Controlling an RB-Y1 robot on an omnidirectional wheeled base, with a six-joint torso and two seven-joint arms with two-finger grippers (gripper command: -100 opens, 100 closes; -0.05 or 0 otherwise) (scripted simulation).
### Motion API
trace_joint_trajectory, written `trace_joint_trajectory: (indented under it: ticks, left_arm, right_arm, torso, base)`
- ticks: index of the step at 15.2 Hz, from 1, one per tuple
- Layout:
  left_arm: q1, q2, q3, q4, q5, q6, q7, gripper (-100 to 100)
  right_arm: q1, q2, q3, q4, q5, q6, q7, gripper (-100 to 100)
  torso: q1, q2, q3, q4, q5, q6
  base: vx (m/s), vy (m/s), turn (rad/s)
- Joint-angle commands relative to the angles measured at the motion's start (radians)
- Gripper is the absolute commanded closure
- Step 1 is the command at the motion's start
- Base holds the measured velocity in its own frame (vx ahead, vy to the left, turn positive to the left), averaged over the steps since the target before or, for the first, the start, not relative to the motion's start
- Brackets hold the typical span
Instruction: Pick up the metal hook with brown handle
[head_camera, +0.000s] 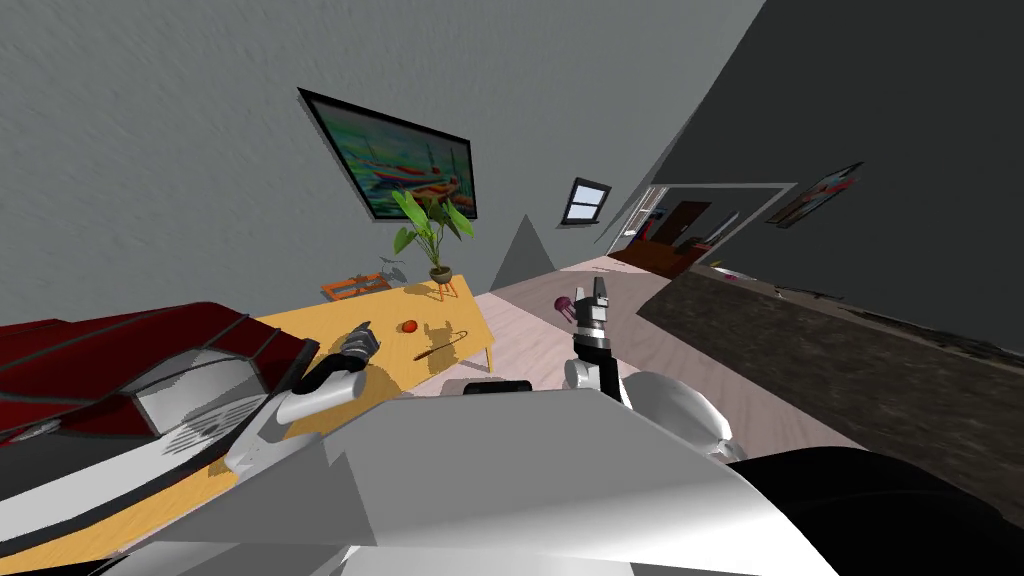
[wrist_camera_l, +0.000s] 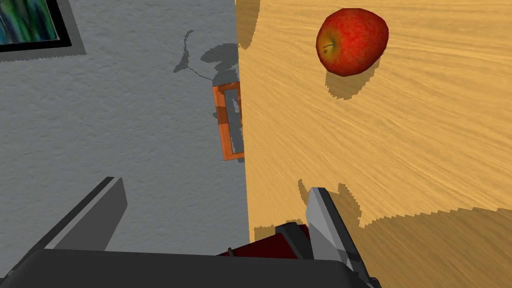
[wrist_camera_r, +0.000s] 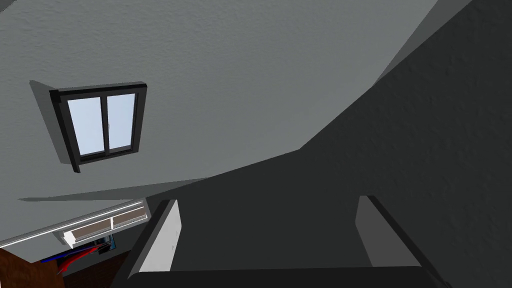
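The hook (head_camera: 440, 342), a thin metal rod with a brown handle, lies on the yellow wooden table (head_camera: 300, 335) just past a red apple (head_camera: 408, 326). My left gripper (head_camera: 362, 335) hovers over the table a short way to the left of the hook, its fingers open with nothing between them. In the left wrist view the apple (wrist_camera_l: 352, 41) sits ahead of the left gripper (wrist_camera_l: 210, 205), beyond one finger (wrist_camera_l: 325, 225), and the table's edge (wrist_camera_l: 245, 150) runs between the fingers. My right gripper (head_camera: 594, 297) is raised over the floor to the right of the table, open and empty (wrist_camera_r: 267, 225).
A potted plant (head_camera: 432, 232) stands at the table's far end, an orange frame (head_camera: 355, 287) beside it against the grey wall. A large dark red object (head_camera: 110, 360) is at my left. A small purple object (head_camera: 563, 305) shows near the right gripper. A dark counter (head_camera: 850, 370) runs along the right.
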Motion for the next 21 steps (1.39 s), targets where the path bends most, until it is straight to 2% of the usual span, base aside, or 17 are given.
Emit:
trace_joint_trajectory:
  ticks: [1,2,3,5,6,8,9,11,12,13,14,15,17,18,20,21]
  left_arm:
    - [-0.011,0.009,0.017,0.029,0.006,0.05,0.004,-100]
    - [-0.011,0.009,0.017,0.029,0.006,0.062,0.004,-100]
    - [-0.024,0.013,0.039,0.067,0.009,0.089,0.007,-100]
    - [-0.024,0.013,0.039,0.067,0.009,0.123,0.007,-100]
    - [-0.038,0.015,0.062,0.104,0.012,0.15,0.011,-100]
    - [-0.038,0.015,0.062,0.104,0.012,0.182,0.011,-100]
    - [-0.051,0.018,0.084,0.141,0.015,0.207,0.014,-100]
    - [-0.051,0.018,0.084,0.141,0.015,0.241,0.014,-100]
    - [-0.051,0.018,0.084,0.141,0.015,0.241,0.014,-100]
    - [-0.064,0.019,0.105,0.177,0.018,0.279,0.017,-100]
    - [-0.064,0.019,0.105,0.177,0.018,0.299,0.017,-100]
    - [-0.077,0.02,0.126,0.209,0.021,0.324,0.021,-100]
    - [-0.077,0.02,0.126,0.213,0.021,0.356,0.021,-100]
    - [-0.089,0.021,0.147,0.247,0.024,0.386,0.024,-100]
    - [-0.089,0.021,0.147,0.247,0.024,0.411,0.024,-100]
    - [-0.101,0.022,0.167,0.281,0.027,0.442,0.027,-100]
  right_arm:
    - [0.0,0.0,0.0,0.0,0.0,0.0,0.0,0]
    - [0.0,0.0,0.0,0.0,0.0,0.0,0.0,0]
    - [0.0,0.0,0.0,0.0,0.0,0.0,0.0,0]
    - [0.0,0.0,0.0,0.0,0.0,0.0,0.0,0]
    - [0.0,0.0,0.0,0.0,0.0,0.0,0.0,0]
    - [0.0,0.0,0.0,0.0,0.0,0.0,0.0,0]
    - [0.0,0.0,0.0,0.0,0.0,0.0,0.0,0]
    - [0.0,0.0,0.0,0.0,0.0,0.0,0.0,0]
    - [0.0,0.0,0.0,0.0,0.0,0.0,0.0,0]
    - [0.0,0.0,0.0,0.0,0.0,0.0,0.0,0]
    - [0.0,0.0,0.0,0.0,0.0,0.0,0.0,0]
    - [0.0,0.0,0.0,0.0,0.0,0.0,0.0,0]
    - [0.0,0.0,0.0,0.0,0.0,0.0,0.0,0]
    - [0.0,0.0,0.0,0.0,0.0,0.0,0.0,0]
    - [0.0,0.0,0.0,0.0,0.0,0.0,0.0,0]
    - [0.0,0.0,0.0,0.0,0.0,0.0,0.0,0]
  torso:
    - [0.0,0.0,0.0,0.0,0.0,0.0]
    - [0.0,0.0,0.0,0.0,0.0,0.0]
    - [0.0,0.0,0.0,0.0,0.0,-0.001]
    - [0.0,0.0,0.0,0.0,0.0,0.0]
    - [0.0,0.0,0.0,0.0,0.0,-0.001]
    - [0.0,0.0,0.0,0.0,0.0,0.0]
    - [0.0,0.0,0.0,0.0,0.0,-0.001]
    - [0.0,0.0,0.0,0.0,0.0,0.0]
    - [0.0,0.0,0.0,0.0,0.0,-0.001]
    - [0.001,0.0,0.0,0.0,0.0,-0.001]
    - [0.0,0.0,0.0,0.0,0.0,0.0]
    - [0.0,0.0,0.0,0.0,0.0,0.0]
    - [0.0,0.0,0.0,0.0,0.0,0.0]
    - [0.0,0.0,0.0,0.0,0.0,-0.001]
    - [0.0,0.0,0.0,0.0,0.0,0.0]
    - [0.0,0.0,0.0,0.0,0.0,-0.001]
  base:
    - [-0.003,-0.023,-0.212]
    - [-0.001,-0.014,-0.099]
    - [-0.001,-0.02,-0.198]
    - [-0.002,-0.017,-0.145]
    - [0.0,-0.019,-0.204]
    - [-0.001,-0.015,-0.15]
    - [0.001,-0.019,-0.202]
    - [0.001,-0.015,-0.13]
    - [0.0,-0.007,0.015]
    - [0.0,-0.016,-0.155]
    - [0.0,-0.017,-0.209]
    - [0.001,-0.022,-0.311]
    - [0.004,-0.014,-0.148]
    - [0.008,-0.018,-0.138]
    - [0.005,-0.015,-0.142]
    - [0.003,-0.016,-0.16]
